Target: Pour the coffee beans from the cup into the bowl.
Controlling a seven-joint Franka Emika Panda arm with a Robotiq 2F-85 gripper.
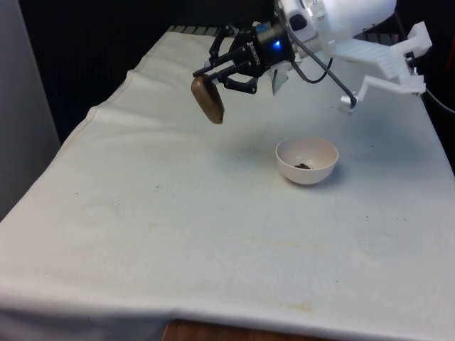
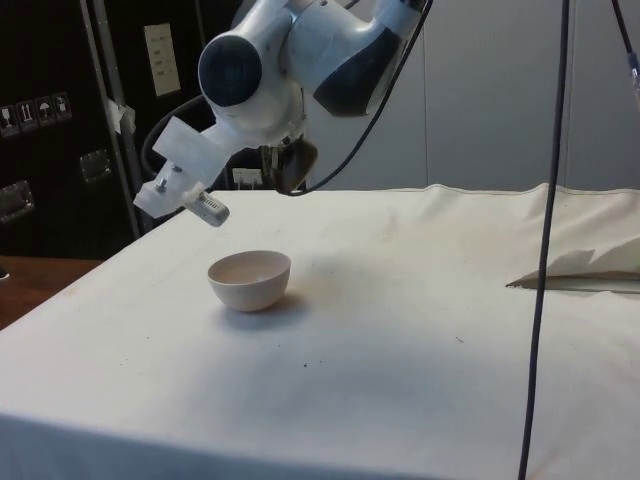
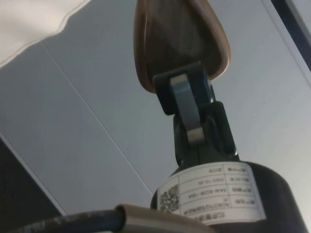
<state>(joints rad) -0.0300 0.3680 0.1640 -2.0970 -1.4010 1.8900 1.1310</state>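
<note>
Now the gripper (image 1: 215,77) pinches the brown cup (image 1: 207,99) by its rim, tipped over mid-air — the white bowl (image 1: 307,160) sits at its four o'clock, beans (image 1: 303,166) inside.

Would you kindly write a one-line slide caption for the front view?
End effector holds the brown cup tipped, left of the white bowl containing a few coffee beans.

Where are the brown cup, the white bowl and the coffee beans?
brown cup (image 1: 208,99), front view, on its side wall
white bowl (image 1: 307,171), front view, on its outer wall
coffee beans (image 1: 303,165), front view, on the small pile inside the bowl
</note>
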